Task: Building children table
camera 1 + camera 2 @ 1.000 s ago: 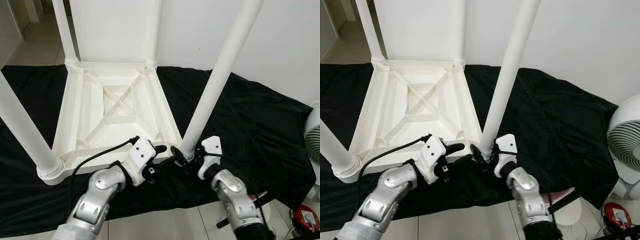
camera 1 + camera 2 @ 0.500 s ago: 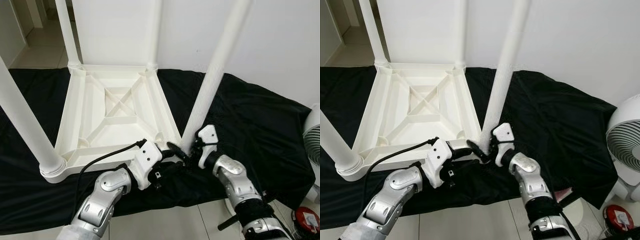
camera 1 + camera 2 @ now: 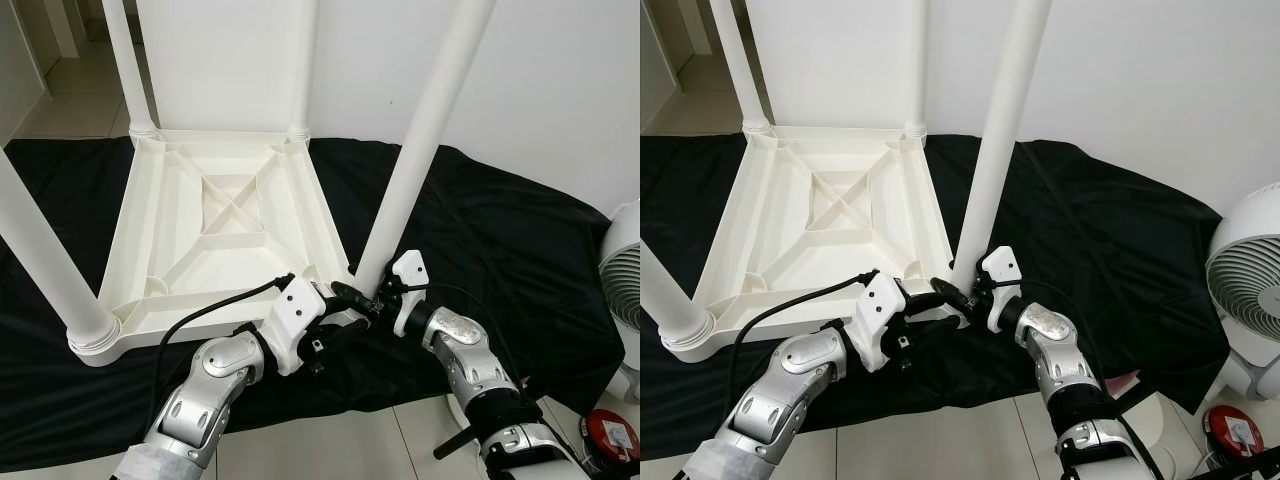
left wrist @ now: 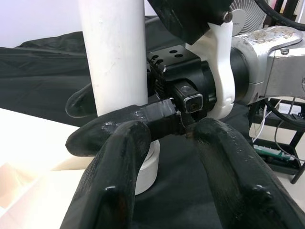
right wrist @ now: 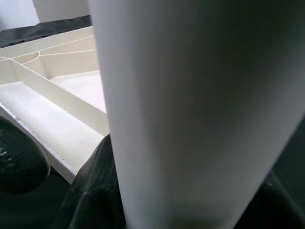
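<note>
Head stereo pair looks forward and down from above onto the upturned white table (image 3: 225, 230) on black cloth (image 3: 500, 250), both eyes sharing the near-corner leg (image 3: 992, 160) where the arms meet. Left wrist camera sits low and close, facing along its fingers (image 4: 119, 157) at that leg's base and the right gripper (image 4: 190, 95) beyond. Right wrist camera pressed nearly against the same leg (image 5: 190, 114), table underside behind.

Both silver arms reach to twelve o'clock, the left gripper (image 3: 345, 300) spread open and the right gripper (image 3: 377, 297) clamped.
</note>
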`<state>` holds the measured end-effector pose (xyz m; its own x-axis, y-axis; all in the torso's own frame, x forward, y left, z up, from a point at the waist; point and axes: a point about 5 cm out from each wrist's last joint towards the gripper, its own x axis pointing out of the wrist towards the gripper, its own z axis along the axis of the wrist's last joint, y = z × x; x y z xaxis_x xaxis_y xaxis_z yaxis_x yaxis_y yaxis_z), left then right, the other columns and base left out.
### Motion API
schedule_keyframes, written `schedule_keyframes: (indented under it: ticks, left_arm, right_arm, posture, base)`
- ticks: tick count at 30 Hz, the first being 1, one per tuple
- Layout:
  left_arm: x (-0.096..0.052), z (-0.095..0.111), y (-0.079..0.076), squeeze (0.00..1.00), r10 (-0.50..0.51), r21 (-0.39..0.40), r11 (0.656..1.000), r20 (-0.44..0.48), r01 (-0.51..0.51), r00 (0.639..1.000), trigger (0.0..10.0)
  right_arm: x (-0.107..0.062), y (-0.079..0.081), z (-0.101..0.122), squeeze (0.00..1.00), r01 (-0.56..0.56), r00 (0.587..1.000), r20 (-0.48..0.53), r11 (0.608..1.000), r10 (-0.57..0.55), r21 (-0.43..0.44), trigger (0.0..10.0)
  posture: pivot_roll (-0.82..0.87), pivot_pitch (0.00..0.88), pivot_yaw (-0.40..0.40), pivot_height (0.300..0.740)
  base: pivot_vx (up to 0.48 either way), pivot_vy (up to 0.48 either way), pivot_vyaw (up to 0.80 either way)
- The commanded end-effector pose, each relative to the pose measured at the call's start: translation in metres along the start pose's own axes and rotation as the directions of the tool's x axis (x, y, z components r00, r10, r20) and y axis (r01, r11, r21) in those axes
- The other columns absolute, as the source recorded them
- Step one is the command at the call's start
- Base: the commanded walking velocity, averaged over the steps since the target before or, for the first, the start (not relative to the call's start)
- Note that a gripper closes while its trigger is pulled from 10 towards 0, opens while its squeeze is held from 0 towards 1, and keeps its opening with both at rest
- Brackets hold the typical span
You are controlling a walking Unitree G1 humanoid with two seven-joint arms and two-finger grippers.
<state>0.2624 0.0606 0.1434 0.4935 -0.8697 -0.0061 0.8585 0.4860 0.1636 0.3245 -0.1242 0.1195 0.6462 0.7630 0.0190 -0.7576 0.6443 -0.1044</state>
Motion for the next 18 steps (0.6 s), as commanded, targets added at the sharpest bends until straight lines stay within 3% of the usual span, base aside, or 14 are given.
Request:
schedule_keyframes:
  ticks: [1,3,7,13,18]
  left_arm:
    - [0.002,-0.001,0.0,0.0,0.016,-0.012,1.0,-0.003,-0.016,1.0,10.0]
    - [0.003,-0.001,0.0,0.0,0.015,-0.012,1.0,-0.004,-0.015,1.0,10.0]
    - [0.003,-0.002,0.002,0.0,0.035,-0.046,0.998,-0.014,-0.035,0.999,10.0]
    - [0.002,-0.002,0.003,0.0,0.042,-0.062,0.997,-0.018,-0.043,0.999,10.0]
    - [0.0,-0.003,0.009,0.0,0.066,-0.092,0.993,-0.028,-0.068,0.997,10.0]
  right_arm:
    - [-0.004,0.006,-0.011,0.0,-0.003,0.999,-0.044,1.0,0.004,0.02,0.0]
    - [-0.004,0.007,-0.011,0.0,0.022,0.999,-0.037,1.0,-0.021,0.022,0.0]
    - [-0.004,0.009,-0.013,0.0,0.278,0.96,-0.034,0.96,-0.277,0.034,0.0]
    - [-0.003,0.014,-0.013,0.0,0.332,0.943,-0.024,0.941,-0.332,0.056,0.0]
    - [0.001,0.034,-0.011,0.0,0.504,0.863,-0.028,0.856,-0.504,0.114,0.0]
  posture:
    - [0.07,0.019,-0.095,0.74]
    - [0.07,0.021,-0.096,0.74]
    - [0.07,0.035,-0.103,0.74]
    - [0.06,0.048,-0.106,0.74]
    - [0.05,0.052,-0.108,0.74]
  base:
    - [0.0,0.0,0.0]
    - [0.0,0.0,0.0]
    - [0.0,0.0,0.0]
    - [0.0,0.0,0.0]
    - [0.0,0.0,0.0]
